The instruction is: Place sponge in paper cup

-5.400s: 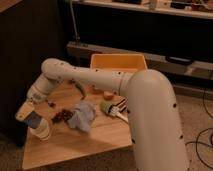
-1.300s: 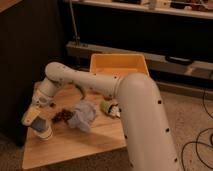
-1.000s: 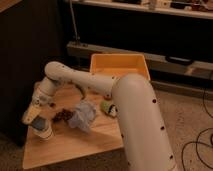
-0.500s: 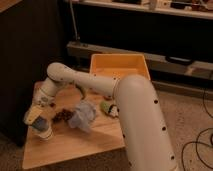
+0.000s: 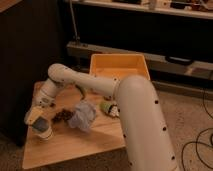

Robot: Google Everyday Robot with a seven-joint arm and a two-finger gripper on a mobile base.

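A white paper cup (image 5: 44, 132) stands upright at the front left of the wooden table (image 5: 75, 145). My gripper (image 5: 35, 116) is at the end of the white arm (image 5: 75, 82), right above and against the cup's mouth. It is opening at a yellowish sponge (image 5: 36, 119), which sits at the cup's rim, tilted. I cannot tell how far the sponge is inside the cup.
A crumpled bluish-grey bag (image 5: 83, 115) lies mid-table with a dark snack pile (image 5: 62, 116) to its left. A green and white item (image 5: 108, 107) lies to the right. An orange bin (image 5: 120, 67) stands at the back. A dark cabinet (image 5: 25, 55) borders the left.
The gripper with the sponge has stayed over the cup, sinking slightly toward its mouth. The arm's elbow has shifted a little to the right.
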